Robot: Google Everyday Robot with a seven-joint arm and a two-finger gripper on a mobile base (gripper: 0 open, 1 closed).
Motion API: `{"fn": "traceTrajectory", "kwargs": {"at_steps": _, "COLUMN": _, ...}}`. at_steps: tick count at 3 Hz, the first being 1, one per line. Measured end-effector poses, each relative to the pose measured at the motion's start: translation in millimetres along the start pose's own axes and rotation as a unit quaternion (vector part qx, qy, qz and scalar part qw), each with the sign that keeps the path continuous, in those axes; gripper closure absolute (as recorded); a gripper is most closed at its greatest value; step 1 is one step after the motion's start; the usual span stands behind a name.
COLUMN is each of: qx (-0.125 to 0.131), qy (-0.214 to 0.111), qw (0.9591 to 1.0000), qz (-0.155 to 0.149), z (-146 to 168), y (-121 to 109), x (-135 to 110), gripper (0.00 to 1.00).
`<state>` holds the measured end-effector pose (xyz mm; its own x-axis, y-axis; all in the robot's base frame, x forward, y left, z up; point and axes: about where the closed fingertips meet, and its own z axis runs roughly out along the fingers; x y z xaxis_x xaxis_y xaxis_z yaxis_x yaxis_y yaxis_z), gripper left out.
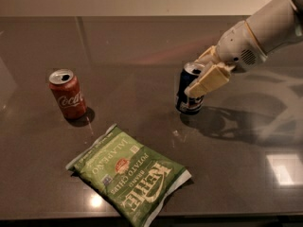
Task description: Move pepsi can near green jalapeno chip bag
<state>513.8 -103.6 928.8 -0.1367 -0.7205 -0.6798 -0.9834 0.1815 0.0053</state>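
The pepsi can, dark navy with a silver top, is held upright just above the dark table right of centre. My gripper reaches in from the upper right on a white arm, its cream fingers closed around the can's upper half. The green jalapeno chip bag lies flat at the front centre, down and to the left of the can, with a gap of bare table between them.
A red Coca-Cola can stands upright at the left. The dark glossy table stretches back to a pale wall. Its front edge runs along the bottom of the view, under the bag's near corner.
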Motion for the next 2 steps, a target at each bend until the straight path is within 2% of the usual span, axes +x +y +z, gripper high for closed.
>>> {"fn": "traceTrajectory", "kwargs": {"at_steps": 2, "qx": -0.033, "qy": -0.011, "qw": 0.9978, "qz": -0.057, "z": 19.1, "y": 53.1, "x": -17.1, "gripper": 1.00}}
